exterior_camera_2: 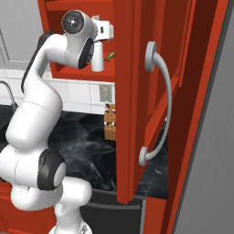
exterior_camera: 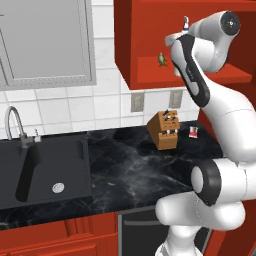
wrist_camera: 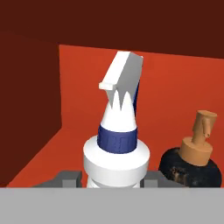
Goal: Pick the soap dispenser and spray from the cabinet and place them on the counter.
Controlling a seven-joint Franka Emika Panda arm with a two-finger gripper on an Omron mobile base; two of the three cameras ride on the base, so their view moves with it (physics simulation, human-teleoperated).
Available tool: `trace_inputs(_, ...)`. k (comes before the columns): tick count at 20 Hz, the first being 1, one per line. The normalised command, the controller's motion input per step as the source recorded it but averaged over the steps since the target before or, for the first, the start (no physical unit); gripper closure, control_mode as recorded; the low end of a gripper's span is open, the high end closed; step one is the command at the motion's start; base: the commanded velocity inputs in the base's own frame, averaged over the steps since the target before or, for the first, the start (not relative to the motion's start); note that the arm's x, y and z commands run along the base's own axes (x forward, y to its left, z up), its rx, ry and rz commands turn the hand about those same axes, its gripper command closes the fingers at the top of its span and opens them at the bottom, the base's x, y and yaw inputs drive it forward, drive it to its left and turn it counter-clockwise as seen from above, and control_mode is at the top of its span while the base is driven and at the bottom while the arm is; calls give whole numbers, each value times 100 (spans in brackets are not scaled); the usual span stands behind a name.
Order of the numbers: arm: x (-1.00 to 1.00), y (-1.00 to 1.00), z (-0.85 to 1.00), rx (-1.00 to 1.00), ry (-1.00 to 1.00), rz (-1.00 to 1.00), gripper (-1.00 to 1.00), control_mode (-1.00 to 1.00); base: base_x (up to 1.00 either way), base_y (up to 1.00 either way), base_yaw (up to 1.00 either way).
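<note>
Hand view: spray bottle [wrist_camera: 116, 153] centre frame, upright inside the red cabinet [wrist_camera: 175, 87], pincer [wrist_camera: 113, 178] clamped on its body (fingers [wrist_camera: 68, 178] at bottom edge). Soap dispenser [wrist_camera: 194, 162] just beside, lower right. Knife block [exterior_camera: 165, 129] on the black surface [exterior_camera: 135, 170].

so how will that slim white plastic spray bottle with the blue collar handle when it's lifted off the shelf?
The slim white plastic spray bottle looks rigid, so it should hold shape between the gripper fingers. It is tall with a big nozzle head, so probably tippy. The squat dark soap dispenser stands close beside it and may get nudged.
</note>
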Motion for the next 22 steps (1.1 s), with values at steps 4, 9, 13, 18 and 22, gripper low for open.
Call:
trace_inputs(4,-63,0,1,0,-14,0,100,-100,0,0,0)
trace_inputs(9,-59,0,2,0,-12,0,100,-100,0,0,0)
trace_inputs(13,-53,0,0,1,-3,0,100,-100,0,0,0)
trace_inputs(18,-49,2,0,5,0,-1,100,-100,0,0,0)
trace_inputs(22,-35,7,-8,7,0,-1,100,-100,0,0,0)
